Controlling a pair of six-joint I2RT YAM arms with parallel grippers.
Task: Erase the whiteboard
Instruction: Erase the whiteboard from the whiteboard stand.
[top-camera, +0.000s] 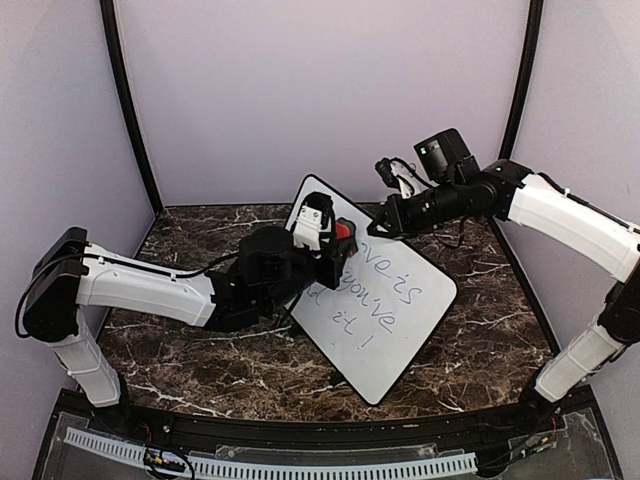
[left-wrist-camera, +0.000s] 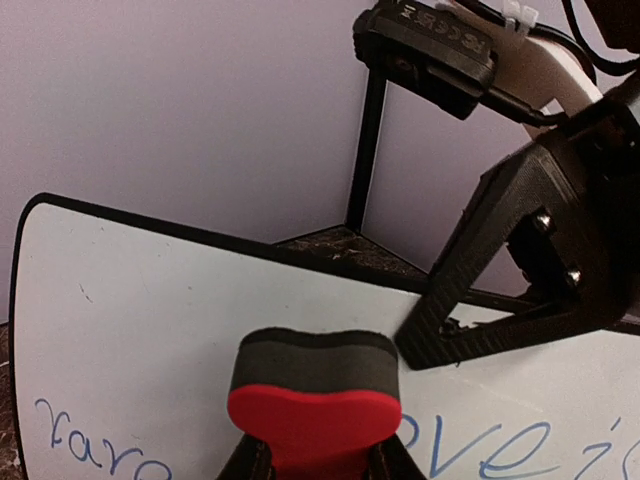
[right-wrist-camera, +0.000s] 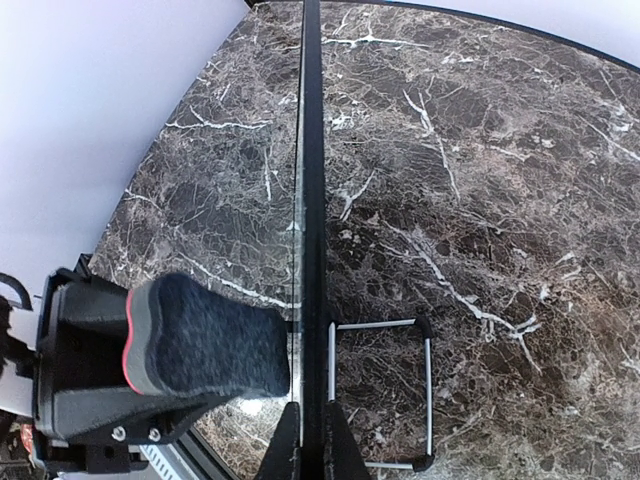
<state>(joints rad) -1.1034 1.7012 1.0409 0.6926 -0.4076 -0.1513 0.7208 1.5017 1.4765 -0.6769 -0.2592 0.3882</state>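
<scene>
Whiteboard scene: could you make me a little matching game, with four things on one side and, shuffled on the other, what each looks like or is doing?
Things
A. whiteboard
B. eraser
C. right hand
D. table

Descriptions
1. dark marble with white veins
2. red and grey, gripped in the left hand
3. shut on the whiteboard's upper edge
4. tilted, with blue handwriting on it

Pairs: A-4, B-2, C-3, D-1
</scene>
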